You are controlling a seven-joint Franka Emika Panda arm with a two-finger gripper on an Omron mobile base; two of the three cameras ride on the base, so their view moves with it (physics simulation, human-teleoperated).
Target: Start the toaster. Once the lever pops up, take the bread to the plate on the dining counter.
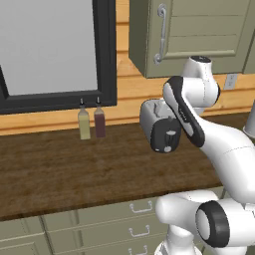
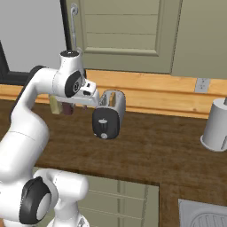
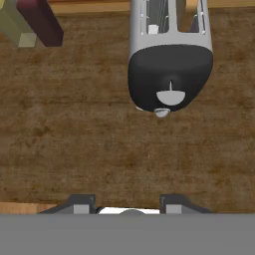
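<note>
Toaster (image 3: 169, 60) stands on the wood table (image 3: 89, 144), black lever end facing the tool (image 3: 128, 206), which hangs above and short of it with its tips partly apart and nothing between them; its long axis runs away toward the wall.

The toaster (image 1: 158, 125) is silver-grey metal with a glossy black end panel carrying small pale controls, and it stands on a desk (image 1: 60, 169) of dark-brown wood grain over pale grey-green drawers (image 1: 104, 224) with light metal handles. Behind it run honey-coloured wood planks (image 1: 55, 119), a black-framed window (image 1: 104, 55) with a flat grey pane, and grey-green cabinet doors (image 2: 124, 31). Two bottles (image 1: 92, 124) stand there, one olive-yellow and one dark maroon, and a pale grey paper towel roll on a holder.
</note>
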